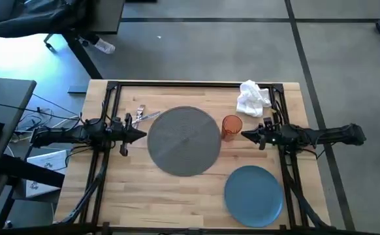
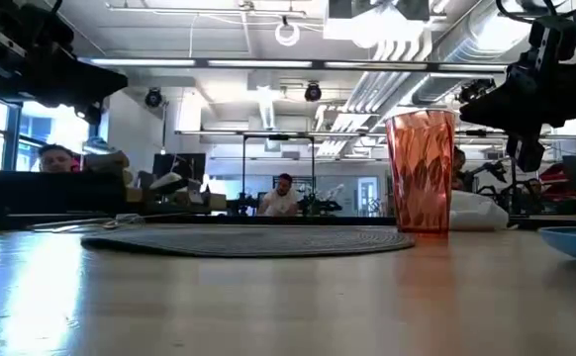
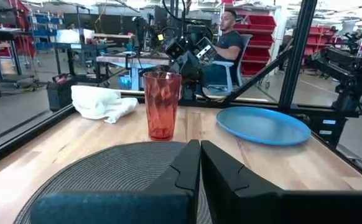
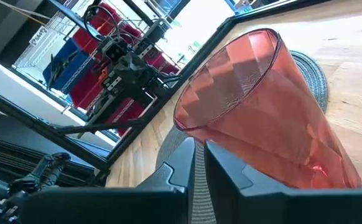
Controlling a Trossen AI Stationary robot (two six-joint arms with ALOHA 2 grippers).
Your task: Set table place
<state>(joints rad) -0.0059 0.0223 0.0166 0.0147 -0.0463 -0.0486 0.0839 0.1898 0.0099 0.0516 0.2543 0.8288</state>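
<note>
The round dark grey woven placemat (image 1: pixel 183 140) lies flat at the middle of the wooden table (image 1: pixel 177 196). An orange-red tumbler (image 1: pixel 231 126) stands upright on the wood just off the placemat's right edge. My left gripper (image 1: pixel 143 136) is shut and hovers over the placemat's left edge (image 3: pixel 106 168), pointing at the tumbler (image 3: pixel 162 104). My right gripper (image 1: pixel 244 135) is shut and raised off the table, right beside the tumbler (image 4: pixel 262 118) on its right. The low view shows a narrow gap between them.
A smooth blue plate (image 1: pixel 253 194) lies at the near right of the table. A crumpled white cloth (image 1: pixel 252 98) sits at the far right, and cutlery (image 1: pixel 145 116) lies by the placemat's far left. People sit in the room beyond (image 3: pixel 227 37).
</note>
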